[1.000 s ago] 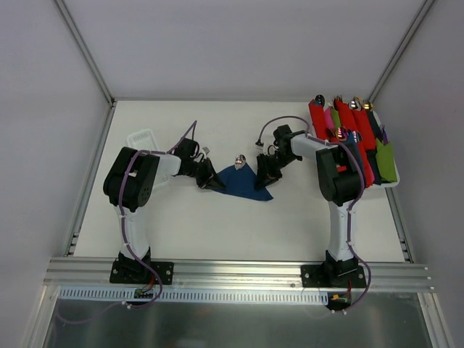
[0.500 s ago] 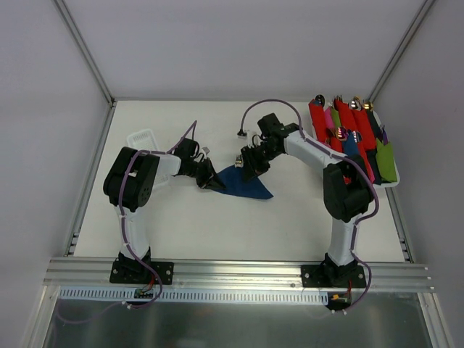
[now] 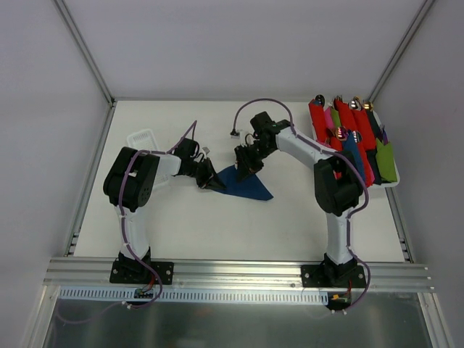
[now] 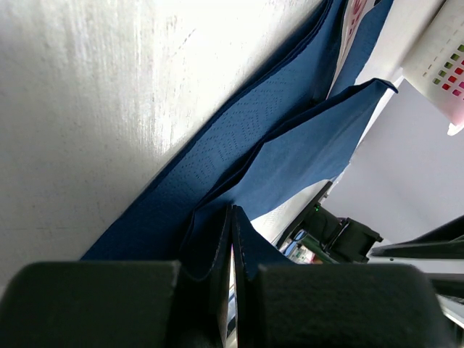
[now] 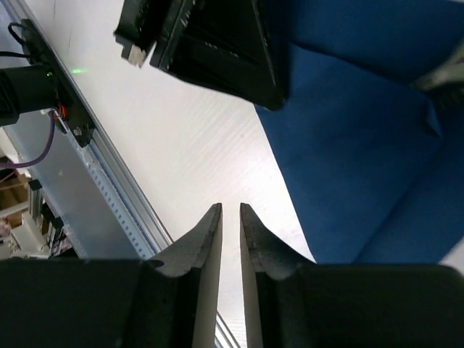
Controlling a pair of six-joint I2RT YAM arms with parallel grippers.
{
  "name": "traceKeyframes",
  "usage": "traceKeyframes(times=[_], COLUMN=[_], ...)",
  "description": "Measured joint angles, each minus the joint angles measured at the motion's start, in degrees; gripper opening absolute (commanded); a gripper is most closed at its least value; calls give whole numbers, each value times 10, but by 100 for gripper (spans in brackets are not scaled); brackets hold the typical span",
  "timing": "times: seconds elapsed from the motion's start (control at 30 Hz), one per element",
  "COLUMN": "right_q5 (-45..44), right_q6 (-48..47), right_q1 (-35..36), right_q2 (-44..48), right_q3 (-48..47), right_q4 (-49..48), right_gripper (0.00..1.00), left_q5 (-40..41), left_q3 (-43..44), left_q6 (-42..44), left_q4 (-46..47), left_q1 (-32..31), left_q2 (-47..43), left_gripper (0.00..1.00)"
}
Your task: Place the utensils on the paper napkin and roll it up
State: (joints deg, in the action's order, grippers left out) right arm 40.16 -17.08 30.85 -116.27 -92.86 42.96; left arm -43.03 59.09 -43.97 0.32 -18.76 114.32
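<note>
The navy paper napkin (image 3: 248, 185) lies part-folded at mid-table. My left gripper (image 3: 207, 177) is shut on its left corner, and the left wrist view shows a blue fold (image 4: 283, 156) pinched between the closed jaws of that gripper (image 4: 233, 212). My right gripper (image 3: 243, 161) hovers over the napkin's rear edge. Its jaws stand a narrow gap apart with only bare table showing between them, seen in the right wrist view (image 5: 230, 209) beside the napkin (image 5: 355, 152). The utensils are hidden under the right gripper in the top view. A pale blur (image 5: 444, 72) on the napkin cannot be identified.
A white tray (image 3: 395, 184) at the right edge holds several red, pink and green rolls (image 3: 346, 127). A white plastic basket (image 3: 142, 136) sits at the rear left. Enclosure walls and a metal rail (image 3: 239, 272) border the table.
My right arm has swung left from the napkin's right side to its rear edge, covering the shiny spoon bowl seen earlier. The left gripper and the napkin have stayed put.
</note>
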Motion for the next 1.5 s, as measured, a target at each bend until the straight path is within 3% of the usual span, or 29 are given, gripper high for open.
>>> traceKeyframes(times=[0.4,0.83,1.5], right_q5=[35,53,43], right_q6=[-79,-99,-174], right_q1=[21,-48,-78], right_q2=[-115,-155,-151], right_q3=[-40,-38,4], right_q4=[81,105,179], right_gripper=[15,13,11], left_q5=[0,0,-2], left_q3=[0,0,-1], left_q6=[0,0,0], left_q4=[0,0,1], left_q1=[1,1,5], left_q2=[0,0,0], left_gripper=[0,0,0])
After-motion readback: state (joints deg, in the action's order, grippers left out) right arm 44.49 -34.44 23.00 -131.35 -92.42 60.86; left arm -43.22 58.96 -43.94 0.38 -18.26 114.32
